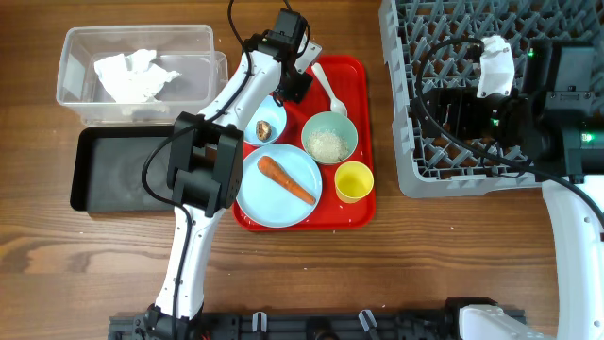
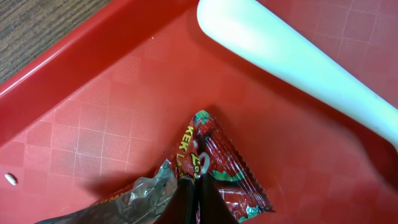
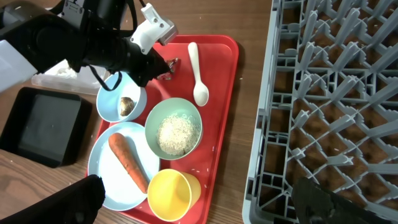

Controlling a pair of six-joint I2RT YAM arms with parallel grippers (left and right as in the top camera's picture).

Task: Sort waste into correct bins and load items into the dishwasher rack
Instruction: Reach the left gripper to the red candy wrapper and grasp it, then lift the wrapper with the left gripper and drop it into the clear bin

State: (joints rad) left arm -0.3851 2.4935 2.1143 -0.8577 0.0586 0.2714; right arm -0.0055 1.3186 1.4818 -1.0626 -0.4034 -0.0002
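Wood-grain bench (image 1: pixel 453 246) carries a red tray (image 1: pixel 354 85), with a clear tub (image 1: pixel 71 90) and a black tray (image 1: pixel 104 175) to its left and the rack (image 1: pixel 406 142) to its right. The wrapper (image 2: pixel 221 165) sits at the red tray's far left corner, near the spoon (image 2: pixel 292 59) but not touching it. The left gripper (image 2: pixel 194 194) is pinched tight on the wrapper's lower middle, where printed film meets a torn silvery flap. Whether the wrapper is clear of the tray surface I cannot tell. The right gripper (image 3: pixel 199 185) hangs over the rack, spread wide and empty.

Judging by its crinkles and shine, the wrapper is thin film: nearly weightless, limp, slick and not fragile. A tip pinch on a doubled or crumpled fold should hold better than one on a single flat layer, which could slide out. It will likely flop in transit and may cling to a finger on release, so a wide opening low over the bin seems wise.
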